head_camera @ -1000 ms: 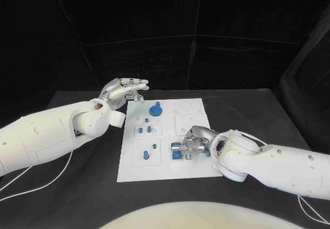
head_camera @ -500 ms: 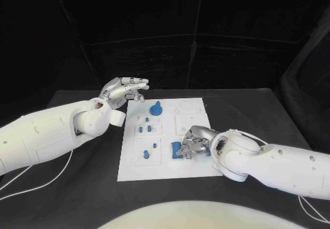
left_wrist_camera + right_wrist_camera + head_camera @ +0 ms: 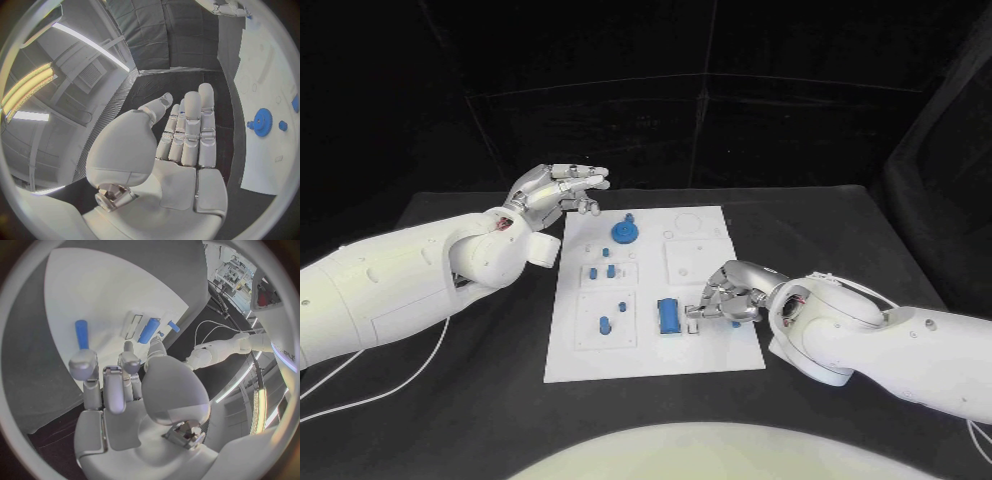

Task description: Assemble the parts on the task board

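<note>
Right hand (image 3: 730,296) hovers empty over the task board (image 3: 718,345) near its right edge.

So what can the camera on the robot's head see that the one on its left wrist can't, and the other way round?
Head view alone: the whole task board with its lower parts, among them the long blue bar lying beside the right hand, and a small blue peg on the left side. Left wrist view alone: the palm side of the left hand, its fingers straight and holding nothing. Both share the blue gear near the board's far end, the board's edge and the black table.
</note>
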### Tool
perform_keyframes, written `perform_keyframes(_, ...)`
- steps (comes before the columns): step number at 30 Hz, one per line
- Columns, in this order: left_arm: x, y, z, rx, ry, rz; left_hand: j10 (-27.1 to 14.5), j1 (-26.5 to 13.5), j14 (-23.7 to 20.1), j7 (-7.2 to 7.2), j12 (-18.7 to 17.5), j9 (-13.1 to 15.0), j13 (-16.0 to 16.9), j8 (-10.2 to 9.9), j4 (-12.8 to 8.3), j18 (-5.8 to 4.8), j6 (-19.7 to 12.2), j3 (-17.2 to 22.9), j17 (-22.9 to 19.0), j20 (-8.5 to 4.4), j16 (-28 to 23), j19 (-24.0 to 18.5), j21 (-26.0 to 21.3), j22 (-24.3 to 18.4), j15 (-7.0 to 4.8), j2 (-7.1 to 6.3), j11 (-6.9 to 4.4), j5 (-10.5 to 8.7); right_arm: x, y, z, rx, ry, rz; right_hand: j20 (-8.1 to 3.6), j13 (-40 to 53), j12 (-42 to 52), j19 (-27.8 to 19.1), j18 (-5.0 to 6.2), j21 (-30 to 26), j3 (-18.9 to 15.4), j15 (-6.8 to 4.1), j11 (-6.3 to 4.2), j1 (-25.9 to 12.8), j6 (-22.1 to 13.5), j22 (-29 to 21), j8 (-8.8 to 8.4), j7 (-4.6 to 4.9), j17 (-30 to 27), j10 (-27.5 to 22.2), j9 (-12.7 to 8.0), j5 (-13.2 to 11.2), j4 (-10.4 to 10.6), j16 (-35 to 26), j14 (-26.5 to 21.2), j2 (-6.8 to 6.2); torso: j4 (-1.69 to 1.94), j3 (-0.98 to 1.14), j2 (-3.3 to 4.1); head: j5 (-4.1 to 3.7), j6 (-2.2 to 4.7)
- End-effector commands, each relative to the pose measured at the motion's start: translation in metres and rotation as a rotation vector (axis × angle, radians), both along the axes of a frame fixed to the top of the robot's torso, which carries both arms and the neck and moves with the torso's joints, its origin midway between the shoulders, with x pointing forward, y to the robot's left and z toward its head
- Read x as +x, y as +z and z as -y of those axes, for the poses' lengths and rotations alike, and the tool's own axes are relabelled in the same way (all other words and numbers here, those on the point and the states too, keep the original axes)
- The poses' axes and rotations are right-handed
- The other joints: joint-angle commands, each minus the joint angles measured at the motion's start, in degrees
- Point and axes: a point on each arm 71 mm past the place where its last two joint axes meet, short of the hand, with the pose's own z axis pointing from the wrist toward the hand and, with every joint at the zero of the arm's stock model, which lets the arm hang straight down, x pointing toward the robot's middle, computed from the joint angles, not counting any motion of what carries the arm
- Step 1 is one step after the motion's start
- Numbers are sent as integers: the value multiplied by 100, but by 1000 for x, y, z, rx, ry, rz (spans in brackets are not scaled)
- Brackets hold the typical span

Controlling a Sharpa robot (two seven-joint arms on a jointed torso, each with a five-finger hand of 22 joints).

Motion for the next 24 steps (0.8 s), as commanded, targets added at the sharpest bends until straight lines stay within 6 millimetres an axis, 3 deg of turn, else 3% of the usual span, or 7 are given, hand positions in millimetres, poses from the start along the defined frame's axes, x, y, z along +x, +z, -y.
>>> perform_keyframes(1, 0, 1, 0, -9, -8, 3, -39, 3, -44, -7, -15, 1, -1, -11, -5, 75, -23, -28, -9, 27, -27, -7, -27, -7, 13, 38, 10, -4, -1, 6, 10, 58, -19, 13, 44, -15, -28, -8, 31, -4, 11, 53, 31, 10, -54, 7, -50, 20, 592, -3, -21, 43, 42, -1, 412, 42, 4, -8, 1, -47, 14)
perform_keyframes(5, 0, 1, 0, -8, -8, 2, -39, 3, -44, -7, -15, 1, -1, -11, -5, 75, -23, -28, -9, 27, -27, -7, -27, -7, 13, 38, 10, -4, -1, 4, 30, -6, -35, -12, 55, -24, -51, 2, 27, 8, 136, 69, 50, 427, -94, 32, -169, 53, 598, -19, -111, 292, -121, -1, 413, 179, 10, -4, 10, -70, 17)
perform_keyframes(9, 0, 1, 0, -8, -8, 2, -39, 3, -44, -7, -15, 1, -1, -11, -5, 75, -23, -28, -9, 27, -27, -7, -27, -7, 13, 38, 10, -4, 1, 1, 45, -107, -35, -17, 70, -42, -84, 8, 23, 18, 181, 82, 67, 706, -72, 55, -288, 78, 588, -29, -217, 342, -257, -10, 409, 229, 7, -7, 6, -100, 15)
perform_keyframes(15, 0, 1, 1, -9, -10, 2, -39, 3, -44, -7, -15, 1, -1, -11, -5, 75, -23, -28, -9, 27, -27, -7, -27, -7, 13, 38, 10, -4, 6, -3, 55, -224, -43, 9, 61, -101, -158, 1, 28, 11, 83, 57, 28, 649, 208, 48, -238, 20, 561, -39, -212, 372, -187, -29, 403, 228, 12, 2, 11, -105, 10)
perform_keyframes(24, -1, 1, 0, -9, -11, 1, -39, 3, -44, -7, -15, 1, -1, -11, -5, 75, -23, -28, -9, 27, -27, -7, -27, -7, 13, 38, 10, -4, 11, -7, 51, -273, -33, 9, 45, -113, -179, -2, 28, 2, -71, 44, 16, 497, 237, 42, -270, 5, 560, -32, -195, 396, -21, -36, 402, 186, 17, -2, 10, -91, -7)
